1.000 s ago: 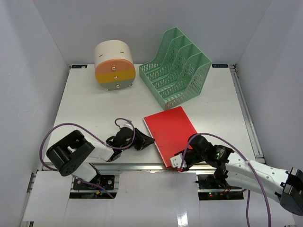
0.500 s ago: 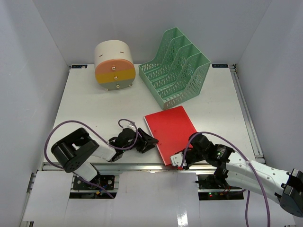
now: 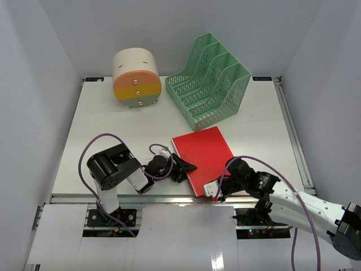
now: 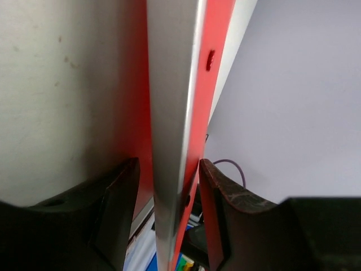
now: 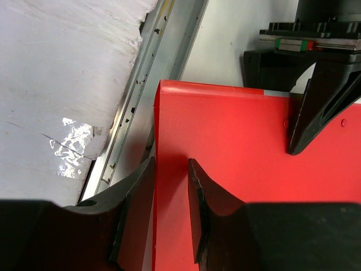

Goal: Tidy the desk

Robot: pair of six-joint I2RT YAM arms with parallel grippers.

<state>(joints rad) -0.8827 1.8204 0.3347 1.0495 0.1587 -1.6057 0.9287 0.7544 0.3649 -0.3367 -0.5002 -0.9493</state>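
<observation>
A red folder (image 3: 206,149) lies on the white desk (image 3: 113,124) near its front edge. Its near corner juts over the metal rail (image 3: 141,199). My left gripper (image 3: 185,169) is turned on its side at the folder's left edge. In the left wrist view its jaws (image 4: 169,192) stand open astride the folder's grey spine (image 4: 172,84), with a gap on each side. My right gripper (image 3: 216,189) is at the folder's near corner. In the right wrist view its jaws (image 5: 169,192) are narrowly apart: one finger lies over the red cover (image 5: 237,135), the other just outside the edge.
A green mesh file rack (image 3: 211,79) stands at the back right, a beige round drawer box (image 3: 135,76) at the back left. Grey walls enclose the desk on three sides. A purple cable loops over each arm.
The left arm has swung right and its gripper has opened and slid onto the folder's left edge. The right jaws have narrowed a little. The folder has barely shifted.
</observation>
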